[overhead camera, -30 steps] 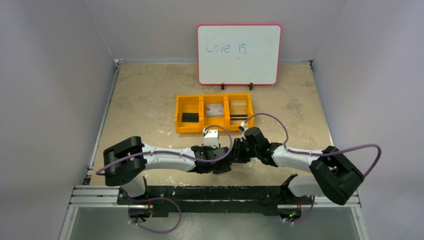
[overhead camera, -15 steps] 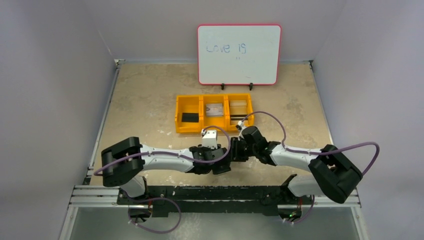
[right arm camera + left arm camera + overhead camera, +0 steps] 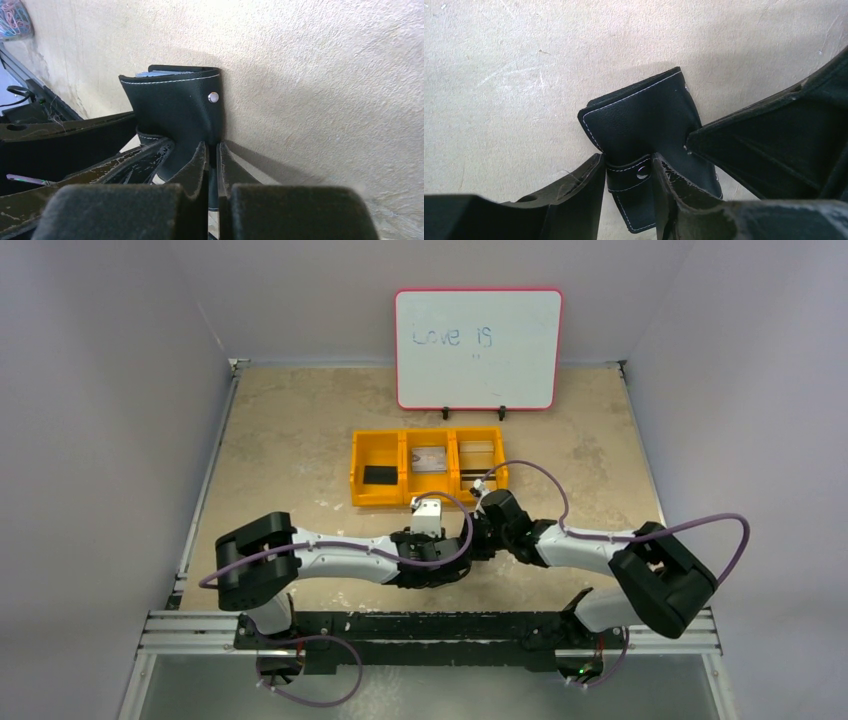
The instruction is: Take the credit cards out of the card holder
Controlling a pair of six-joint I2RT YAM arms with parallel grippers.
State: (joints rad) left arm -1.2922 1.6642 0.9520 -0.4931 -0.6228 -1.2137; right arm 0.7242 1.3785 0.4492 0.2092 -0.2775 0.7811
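The wallet (image 3: 644,117) is held between the two arms at the middle of the bench (image 3: 499,75), just on the near side of the yellow tray (image 3: 400,498). From above it is hidden under the wrists. The left gripper (image 3: 628,167) is partly open across the snap tab, with one finger on each side of the strap. The right gripper (image 3: 212,147) is brought in from the right, its jaws nearly shut on a thin cover at the wallet's right edge. The wallet is thus bridged between both jaws, and neither arm is nearer.

The wallet's long axis is seen running away from the left jaws, tilted slightly across them. The cards (image 3: 159,73) are shown only as pale edges at the end farthest from the right jaws. The mouth is therefore judged to point left, away from that gripper. Whether the wallet rests on the bench cannot be told.
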